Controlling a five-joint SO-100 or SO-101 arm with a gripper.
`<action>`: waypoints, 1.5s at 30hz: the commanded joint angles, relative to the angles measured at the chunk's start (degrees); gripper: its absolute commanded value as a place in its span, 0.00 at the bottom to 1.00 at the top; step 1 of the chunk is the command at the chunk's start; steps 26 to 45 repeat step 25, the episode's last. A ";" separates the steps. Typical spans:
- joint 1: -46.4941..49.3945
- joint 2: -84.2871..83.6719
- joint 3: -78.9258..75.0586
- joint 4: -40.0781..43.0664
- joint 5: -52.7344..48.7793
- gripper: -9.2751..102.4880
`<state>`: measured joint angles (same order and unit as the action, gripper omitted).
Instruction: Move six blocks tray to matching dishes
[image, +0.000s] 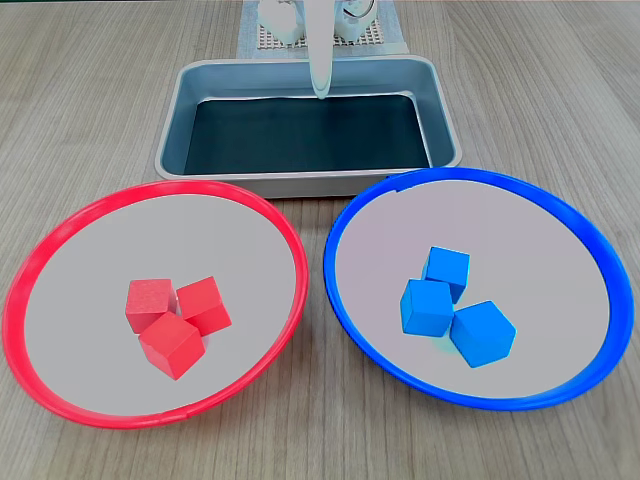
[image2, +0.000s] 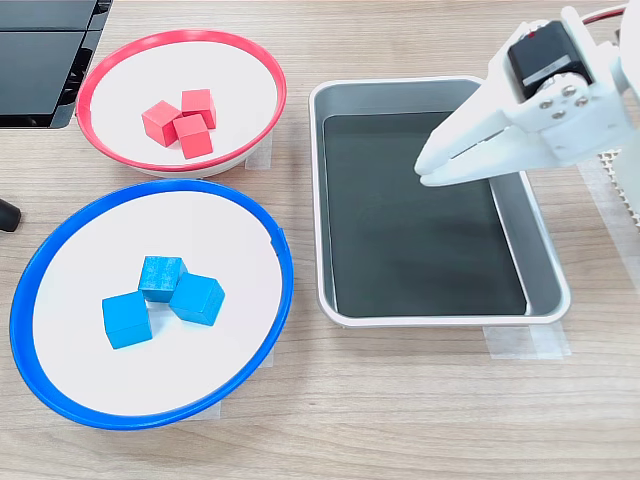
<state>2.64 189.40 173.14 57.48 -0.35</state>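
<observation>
A wooden table holds two round dishes side by side with a metal tray behind them, seen from the front in one fixed view.

On the left of that view sits the red-rimmed dish (image: 60, 235), shallow and pale grey inside. Three red blocks (image: 175, 320) lie bunched near its middle, touching one another. To the right, just beside it, sits the blue-rimmed dish (image: 590, 240). Three blue blocks (image: 450, 305) cluster in its centre, also touching. Each colour lies in the dish of its own colour, so the sorting looks finished.

Behind and between the two dishes is the grey tray (image: 195, 100), a rectangular pan with raised walls and a dark bottom. No block is left in it.

The other fixed view looks down from the side. On its left, the red-rimmed dish (image2: 100, 70) is above and the blue-rimmed dish (image2: 50, 250) below. In the middle is the tray (image2: 335, 200), its near right corner taped to the table, probably to stop it sliding. On the right, the white gripper (image2: 425, 172) hangs over the tray's far right portion, its tips pointing left. The two fingers lie nearly together and grip nothing. It seems to be idle above the emptied tray, with all six blocks already delivered.
</observation>
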 joint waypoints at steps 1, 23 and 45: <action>0.44 1.23 -0.09 0.09 0.18 0.11; 0.44 1.23 -0.09 0.09 0.18 0.08; 0.44 1.23 -0.09 0.09 0.18 0.08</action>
